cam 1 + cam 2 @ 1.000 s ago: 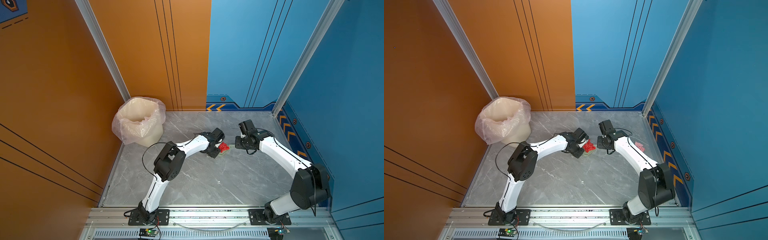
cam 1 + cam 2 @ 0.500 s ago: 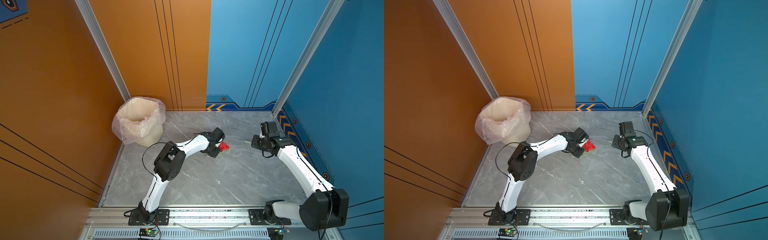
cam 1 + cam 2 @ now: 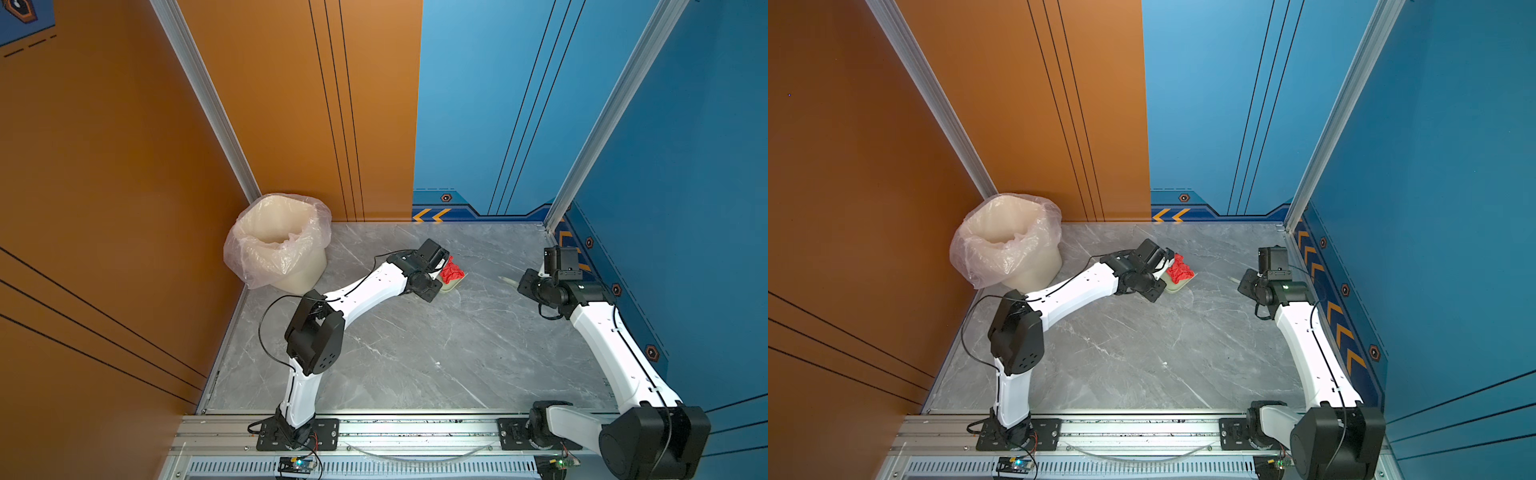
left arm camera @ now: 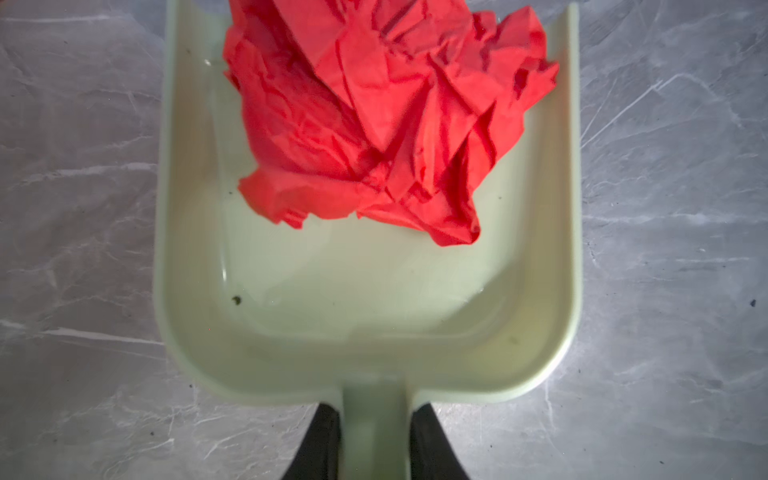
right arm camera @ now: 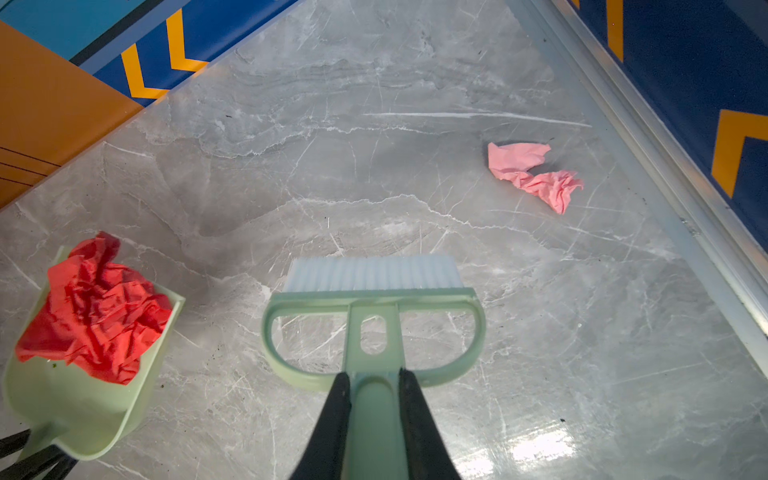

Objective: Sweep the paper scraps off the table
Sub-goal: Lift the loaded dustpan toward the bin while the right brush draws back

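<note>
Paper scraps that I can see from here come to two. A red scrap [image 4: 374,124] lies crumpled inside the pale green dustpan [image 4: 374,291], heaped toward its open mouth. In both top views it shows just right of the frame's middle, at the end of my left arm. The left claw [image 4: 376,409] is clamped on the dustpan handle, one black finger on each side of it. The pan is lifted clear of the grey worktop [image 3: 415,353].

A pink scrap [image 5: 532,174] lies loose on the worktop, near the silver rim [image 5: 665,145] under the blue wall [image 5: 685,50] with orange chevrons. It is well apart from the dustpan.

The right claw [image 5: 374,380] is closed tight around the handle of the green brush [image 5: 374,303]. The white bristles point out over bare worktop, between the dustpan and the pink scrap, touching neither. In both top views this arm sits at the middle right of the frame.

A lined bin [image 3: 278,245] stands in the worktop's back corner, centre left of the frame, against the orange wall [image 3: 124,166].
</note>
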Tool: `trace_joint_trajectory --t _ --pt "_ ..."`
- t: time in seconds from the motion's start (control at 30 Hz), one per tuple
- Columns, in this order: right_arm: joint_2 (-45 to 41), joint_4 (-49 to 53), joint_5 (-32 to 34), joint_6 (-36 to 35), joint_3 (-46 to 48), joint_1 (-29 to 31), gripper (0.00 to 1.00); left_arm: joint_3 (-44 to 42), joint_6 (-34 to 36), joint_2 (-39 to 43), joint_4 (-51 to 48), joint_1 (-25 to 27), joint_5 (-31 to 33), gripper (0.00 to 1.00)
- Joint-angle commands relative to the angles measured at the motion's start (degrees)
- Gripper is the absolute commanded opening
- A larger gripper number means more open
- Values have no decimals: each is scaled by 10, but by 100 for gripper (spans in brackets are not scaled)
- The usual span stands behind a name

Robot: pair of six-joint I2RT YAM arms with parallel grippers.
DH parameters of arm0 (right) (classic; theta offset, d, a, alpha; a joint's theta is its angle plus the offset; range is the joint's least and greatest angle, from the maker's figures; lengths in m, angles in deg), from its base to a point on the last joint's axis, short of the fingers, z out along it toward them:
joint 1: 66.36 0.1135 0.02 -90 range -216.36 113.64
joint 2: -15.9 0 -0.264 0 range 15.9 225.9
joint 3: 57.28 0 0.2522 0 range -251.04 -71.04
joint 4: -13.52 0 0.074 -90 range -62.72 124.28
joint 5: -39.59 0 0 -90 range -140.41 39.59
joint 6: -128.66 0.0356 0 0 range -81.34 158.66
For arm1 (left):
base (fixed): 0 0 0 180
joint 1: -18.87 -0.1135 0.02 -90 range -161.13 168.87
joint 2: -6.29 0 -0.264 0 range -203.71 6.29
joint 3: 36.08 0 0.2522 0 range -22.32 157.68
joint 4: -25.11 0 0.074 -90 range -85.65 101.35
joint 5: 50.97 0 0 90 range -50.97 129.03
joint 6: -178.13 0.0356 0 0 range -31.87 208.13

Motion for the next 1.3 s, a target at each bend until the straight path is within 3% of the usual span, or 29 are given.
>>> trace_joint_trajectory --t 0.0,0.33,0.83,1.27 --pt "-9 6 -7 13 10 -6 0 -1 14 34 -21 0 26 0" --pt "-7 13 -19 3 11 -9 0 59 36 75 -89 -18 51 0" --pt "20 -35 -82 14 19 -6 0 118 22 133 -154 -83 23 0" --pt "43 -50 -103 14 25 -5 0 117 -18 198 -166 -164 -24 0"
